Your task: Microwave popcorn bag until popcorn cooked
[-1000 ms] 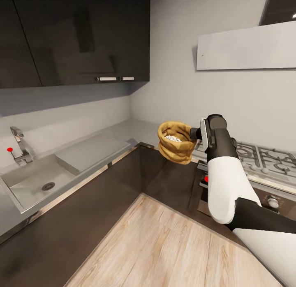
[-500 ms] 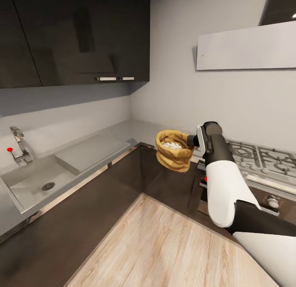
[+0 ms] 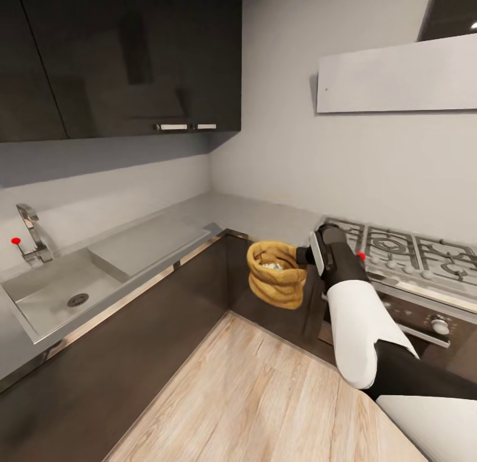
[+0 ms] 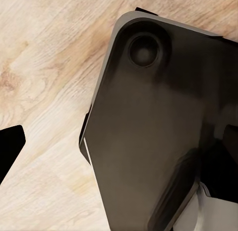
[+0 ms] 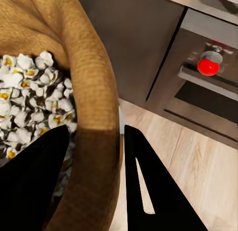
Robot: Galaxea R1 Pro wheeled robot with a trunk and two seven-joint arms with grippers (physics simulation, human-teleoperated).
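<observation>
1. Grey counter (image 3: 199,217) with a sink (image 3: 59,290) runs along the wall.
2. Tan popcorn bag (image 3: 276,274) hangs over the wooden floor (image 3: 265,396), rim pinched by the right end effector (image 3: 306,255).
3. White popped kernels (image 5: 29,102) fill the bag.

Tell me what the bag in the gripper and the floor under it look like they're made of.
The popcorn bag looks like coarse tan cloth, matte, going by its woven texture and soft rolled rim, pinched by the right gripper. The floor looks like pale wood planking, with visible grain and board seams; it could be laminate.
</observation>
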